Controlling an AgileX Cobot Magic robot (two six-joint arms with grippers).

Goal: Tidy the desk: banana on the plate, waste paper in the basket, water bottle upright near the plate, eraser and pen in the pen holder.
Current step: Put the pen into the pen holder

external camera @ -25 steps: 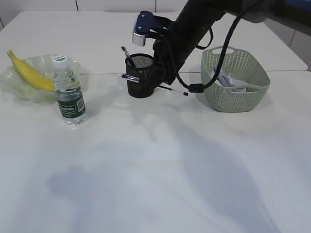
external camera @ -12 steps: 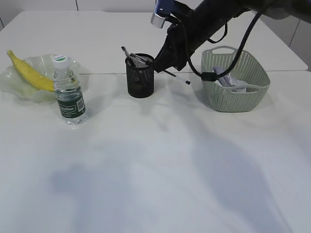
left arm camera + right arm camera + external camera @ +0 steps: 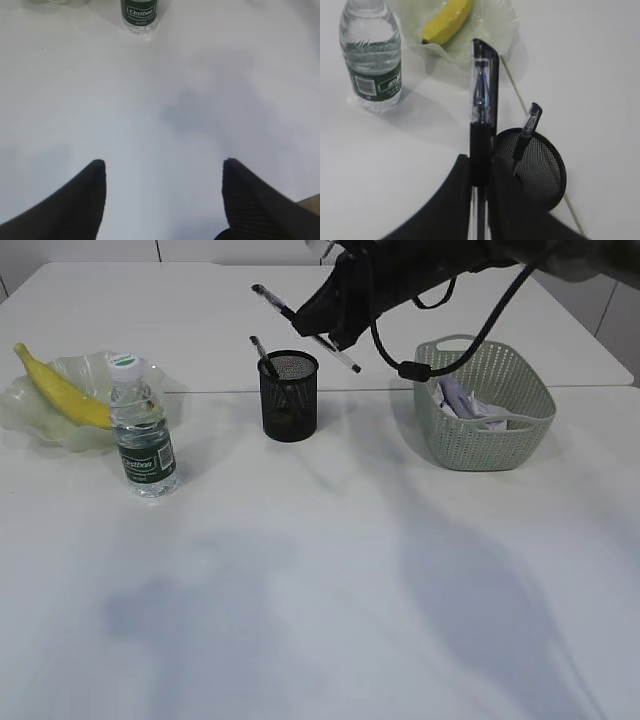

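Exterior view: right tool (image 3: pixel 322 318), clenched on a clear-barrelled black pen (image 3: pixel 306 327), has risen from beside the black mesh cylindrical pen holder (image 3: pixel 289 395) to above it; pen tilted, not yet inserted. One pen (image 3: pixel 264 357) already stands inside. Curved yellow banana (image 3: pixel 62 389) on ruffled pale-green plate (image 3: pixel 30 408); clear green-labelled bottle (image 3: pixel 140 428) upright just beside it; paper in sage-green woven basket (image 3: pixel 484 405), right.

Left wrist view: left tool (image 3: pixel 164 192) released, empty, over white counter (image 3: pixel 200 100).

Right wrist view: pen pinched, holder just right. Eraser not visible.

Pale panels (image 3: pixel 235 248) with dark vertical seams along the back; greyer panels (image 3: pixel 618 312) far right.
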